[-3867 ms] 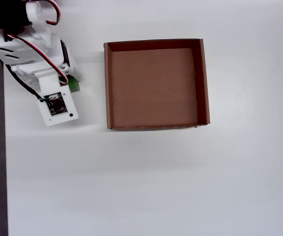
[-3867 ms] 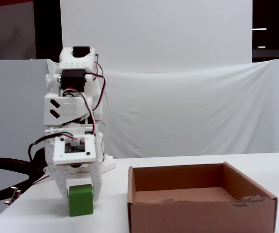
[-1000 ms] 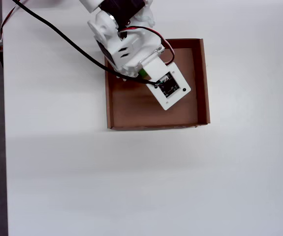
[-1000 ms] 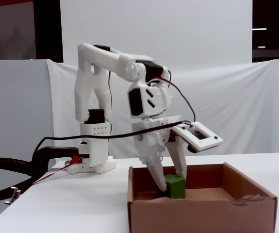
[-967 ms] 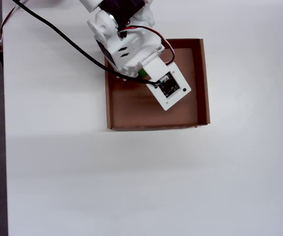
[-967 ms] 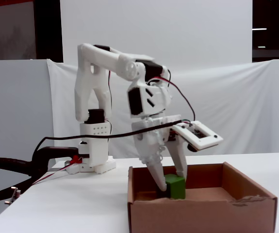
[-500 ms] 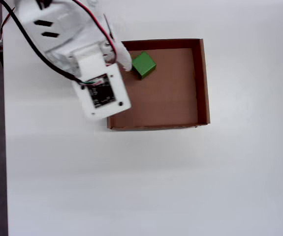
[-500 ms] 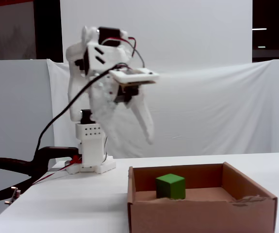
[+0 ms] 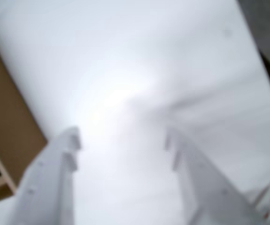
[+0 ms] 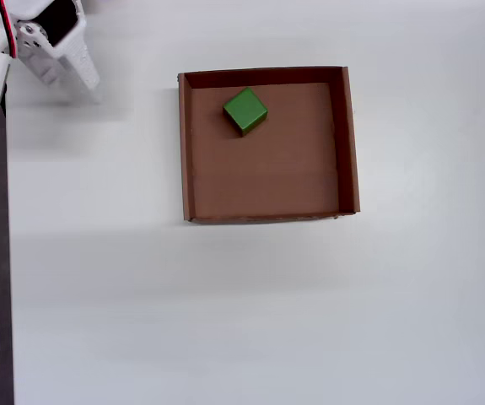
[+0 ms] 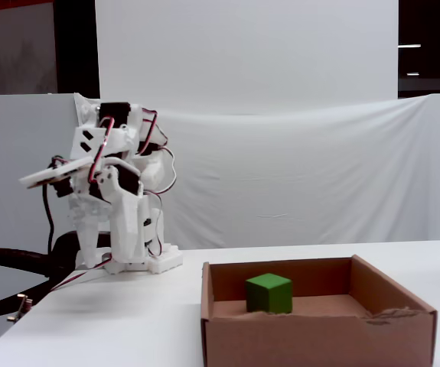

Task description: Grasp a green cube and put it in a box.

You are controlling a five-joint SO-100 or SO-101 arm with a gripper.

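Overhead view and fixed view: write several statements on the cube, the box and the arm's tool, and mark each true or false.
1. The small bright green cube lies inside the shallow brown cardboard box. True.
2. In the overhead view the cube sits near the box's bottom right corner. False: it sits near the top wall, left of centre.
3. The tool holds the cube. False: it holds nothing, and its fingers are apart in the wrist view.
4. The tool is off to the box's left in the overhead view. True.

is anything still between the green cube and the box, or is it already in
Nothing stands between them: the green cube already sits on the floor of the box, near its far-left corner in the overhead view. The gripper is open, empty and off to the left.
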